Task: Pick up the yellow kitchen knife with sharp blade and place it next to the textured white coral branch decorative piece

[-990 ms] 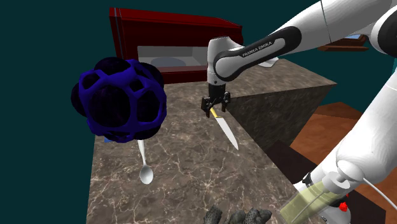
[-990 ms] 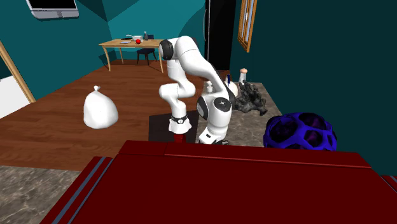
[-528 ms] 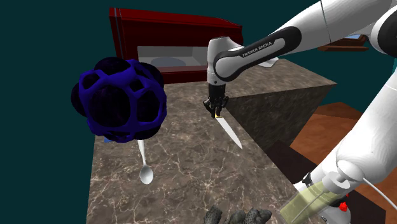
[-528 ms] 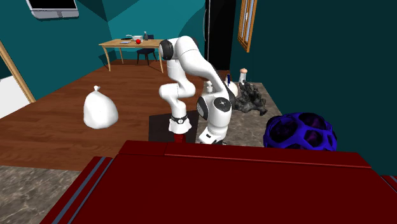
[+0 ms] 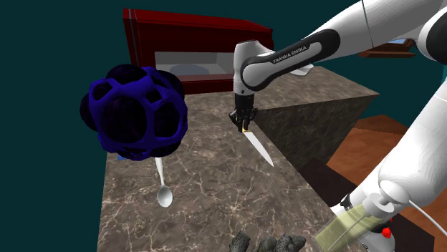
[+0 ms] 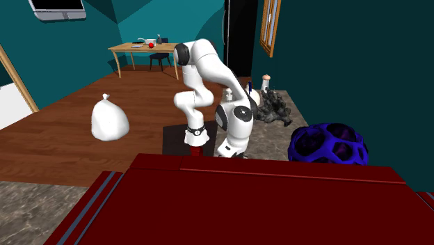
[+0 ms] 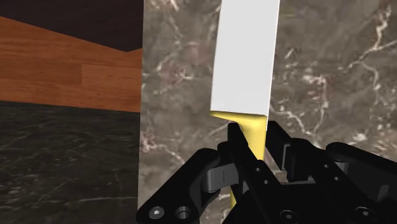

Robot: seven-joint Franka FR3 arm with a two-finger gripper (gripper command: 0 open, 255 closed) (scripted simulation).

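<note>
The knife [image 5: 259,149] has a yellow handle and a white blade and lies slanted on the marble counter [image 5: 215,193]. My gripper [image 5: 243,123] comes straight down on its handle and is shut on it. In the wrist view the black fingers [image 7: 234,139] clasp the yellow handle, and the white blade [image 7: 247,57] runs away from the gripper [image 7: 251,137] over the marble. A dark grey, rough branching piece [image 5: 271,244] sits at the counter's near edge; the second exterior view has it [image 6: 275,109] beside the arm's base.
A big blue lattice ball [image 5: 136,111] stands on the counter at the shoulder view's left, with a spoon [image 5: 163,187] below it. A dark red box [image 5: 193,43] closes the far end. The counter's edge [image 7: 141,127] drops to wood floor close beside the knife.
The fingers stood open around the handle a second ago and have since shut on it. The blade tip shifted slightly. The arm has stayed put.
</note>
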